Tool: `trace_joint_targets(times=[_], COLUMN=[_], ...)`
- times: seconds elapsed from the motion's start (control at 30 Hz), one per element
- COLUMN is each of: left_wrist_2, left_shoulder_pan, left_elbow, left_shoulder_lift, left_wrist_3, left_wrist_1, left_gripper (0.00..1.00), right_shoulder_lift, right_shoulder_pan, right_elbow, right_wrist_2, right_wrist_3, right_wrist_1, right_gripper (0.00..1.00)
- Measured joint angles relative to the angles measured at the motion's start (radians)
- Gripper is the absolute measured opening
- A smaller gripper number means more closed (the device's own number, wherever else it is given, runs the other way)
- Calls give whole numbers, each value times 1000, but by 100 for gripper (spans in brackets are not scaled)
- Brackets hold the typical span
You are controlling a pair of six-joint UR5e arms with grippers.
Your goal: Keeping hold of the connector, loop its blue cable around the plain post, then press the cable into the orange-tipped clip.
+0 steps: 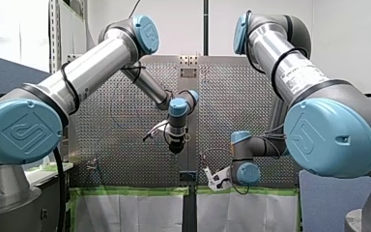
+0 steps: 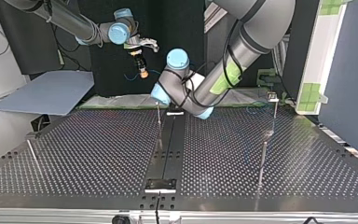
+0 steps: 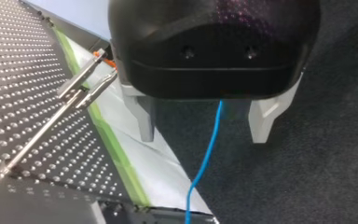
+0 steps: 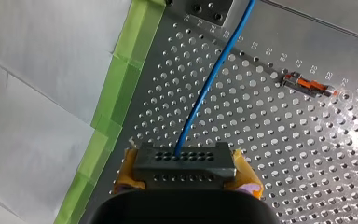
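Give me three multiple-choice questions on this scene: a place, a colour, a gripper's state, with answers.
1. Where is the connector? A. hanging from a post B. between my right gripper's yellow pads C. in the clip
2. What colour is the tape along the table's edge? A. green B. red C. white
3. My left gripper is: A. shut on a post B. shut on the cable C. open, the blue cable hanging between its fingers
Answers: B, the pads clamp it; A, the strip beside the holes is green; C, both fingers stand clear of the cable.
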Motion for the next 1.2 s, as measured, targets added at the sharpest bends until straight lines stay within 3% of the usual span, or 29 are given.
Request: trace_joint_targets(times=[0.23,0.47,0.87,1.2], left_wrist_2=[-1,-35,-44,-33], left_shoulder_pan=[6,3,8,7], left_elbow=[6,31,47,66], left_shoulder_lift=[-7,-57,-114,-127], left_wrist_3=[11,24,30,33], left_wrist_1=[44,37,51,123], left_gripper=[100,100,100,100], right_shoulder_lift=[0,0,0,0], right_shoulder_pan=[0,0,3,6], right_elbow=[0,0,0,-4], right_wrist_2=[0,0,0,0], right_wrist_3=[0,1,-1,-1], right_wrist_1=[0,-2,-4,0], right_gripper=[0,0,0,0])
